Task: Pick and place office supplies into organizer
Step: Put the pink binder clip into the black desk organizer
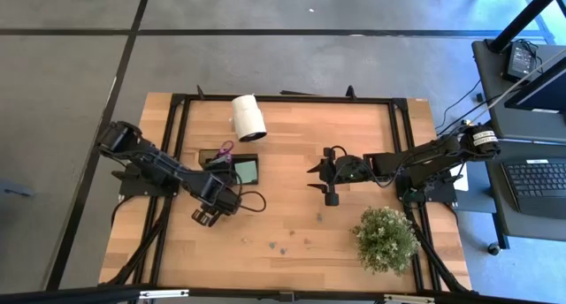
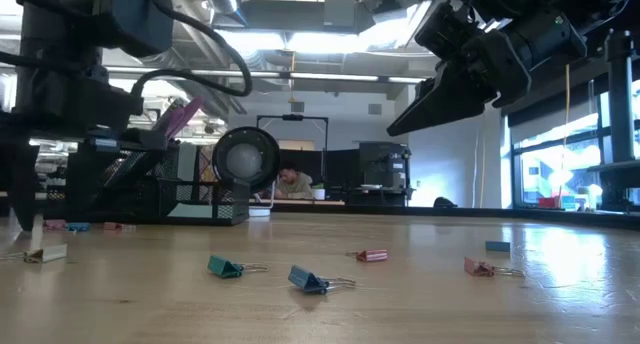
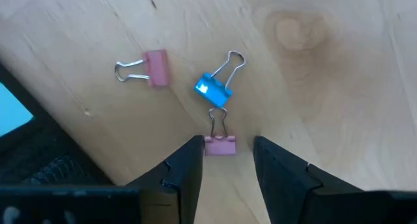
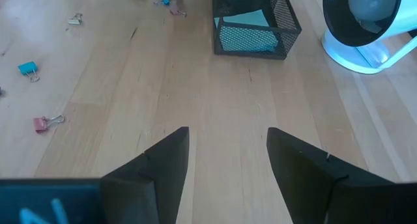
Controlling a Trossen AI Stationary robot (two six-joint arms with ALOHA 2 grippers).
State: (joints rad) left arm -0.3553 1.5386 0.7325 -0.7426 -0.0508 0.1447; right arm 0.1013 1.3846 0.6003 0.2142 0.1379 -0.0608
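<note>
Left gripper [image 3: 226, 160] low over clips, right gripper [image 4: 228, 162] idle above the desk [image 1: 301, 163]
Left jaws stood open astride a pink clip [image 3: 220, 144], gripping nothing; right jaws open, empty; organizer [image 1: 237, 168] lay beside the left arm

Pale wood-grain table [image 1: 292, 171] w/ black frame. Black mesh organizer [image 4: 251, 22], light green pad [image 4: 246, 19] inside. White lamp [image 1: 248, 117] upper centre. Binder clips: pink [image 3: 155, 68], blue [image 3: 213, 92], pink [image 3: 220, 144]. Bushy green plant [image 1: 386, 239] lower right. Both arms dark.
</note>
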